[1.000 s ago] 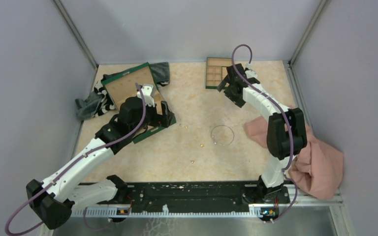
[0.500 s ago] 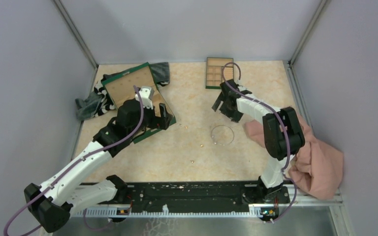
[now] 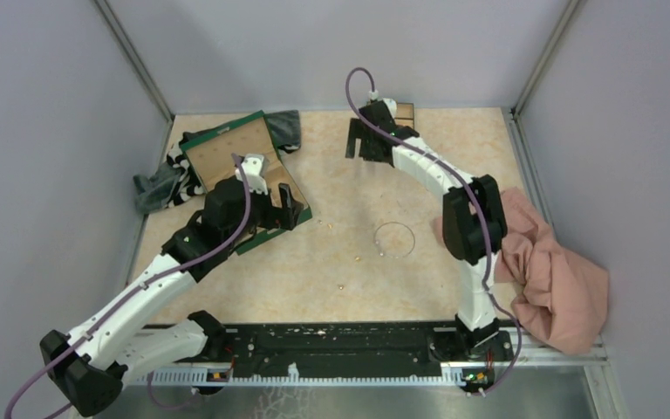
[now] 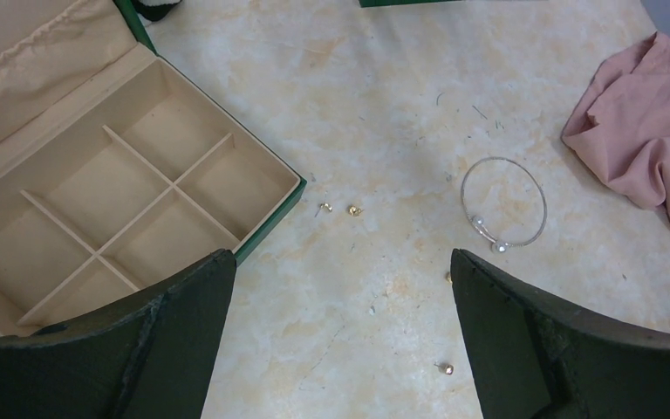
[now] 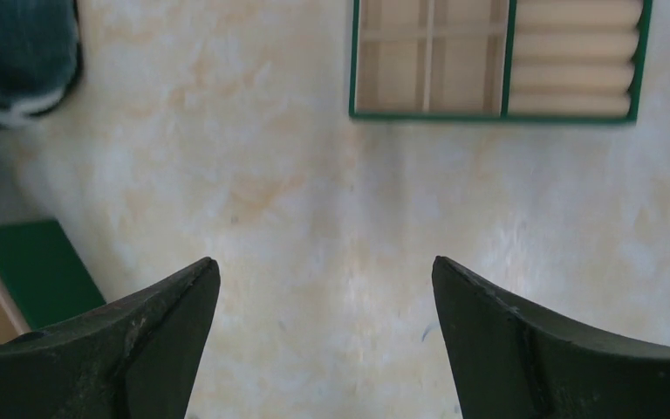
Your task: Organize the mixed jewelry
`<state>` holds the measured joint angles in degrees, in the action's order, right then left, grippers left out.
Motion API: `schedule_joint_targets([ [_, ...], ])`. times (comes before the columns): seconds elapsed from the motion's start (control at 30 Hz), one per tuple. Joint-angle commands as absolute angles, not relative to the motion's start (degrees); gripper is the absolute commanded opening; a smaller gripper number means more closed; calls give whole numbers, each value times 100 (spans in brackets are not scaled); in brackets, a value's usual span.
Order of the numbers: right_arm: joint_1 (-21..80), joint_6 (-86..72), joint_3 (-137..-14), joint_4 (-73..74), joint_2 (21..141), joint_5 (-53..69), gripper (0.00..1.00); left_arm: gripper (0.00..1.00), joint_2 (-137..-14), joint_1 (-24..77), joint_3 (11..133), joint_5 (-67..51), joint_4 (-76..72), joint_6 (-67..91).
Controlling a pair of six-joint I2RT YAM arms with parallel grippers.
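Your left tool hangs spread and empty, likely readying a pick: gold specks lie just ahead of it, the wire hoop ahead-right. Your right tool, also spread, holds nothing.

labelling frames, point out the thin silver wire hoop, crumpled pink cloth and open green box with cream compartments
thin silver wire hoop (image 4: 500,247), left wrist view, bead at its end
crumpled pink cloth (image 4: 646,131), left wrist view, middle folds
open green box (image 4: 174,183), left wrist view, divider crossing
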<state>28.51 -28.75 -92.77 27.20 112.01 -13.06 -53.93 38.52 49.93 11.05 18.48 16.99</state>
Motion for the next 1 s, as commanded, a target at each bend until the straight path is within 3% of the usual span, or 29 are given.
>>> schedule_joint_targets([
  [0.0, 2518, -2051, -10997, 3251, 12329, -1454, 91, 99, -5224, 3858, 4956, 1257, 1864, 1790],
  [0.17, 2316, -1643, -13145, 4080, 13799, -1140, 92, 99, -5141, 3858, 4909, 1344, 1912, 1808],
  [0.3, 2251, -1509, -13881, 4175, 14333, -1040, 94, 99, -5132, 3858, 4867, 1388, 1968, 1836],
  [0.7, 2098, -1603, -13518, 3958, 14542, -518, 97, 99, -5176, 3859, 4799, 1347, 1922, 1851],
  [0.87, 2096, -1660, -12829, 3879, 14315, -328, 97, 99, -5219, 3858, 4799, 1301, 1857, 1811],
  [0.97, 2114, -1759, -11790, 3419, 13691, -55, 97, 99, -5238, 3858, 4815, 1269, 1860, 1825],
])
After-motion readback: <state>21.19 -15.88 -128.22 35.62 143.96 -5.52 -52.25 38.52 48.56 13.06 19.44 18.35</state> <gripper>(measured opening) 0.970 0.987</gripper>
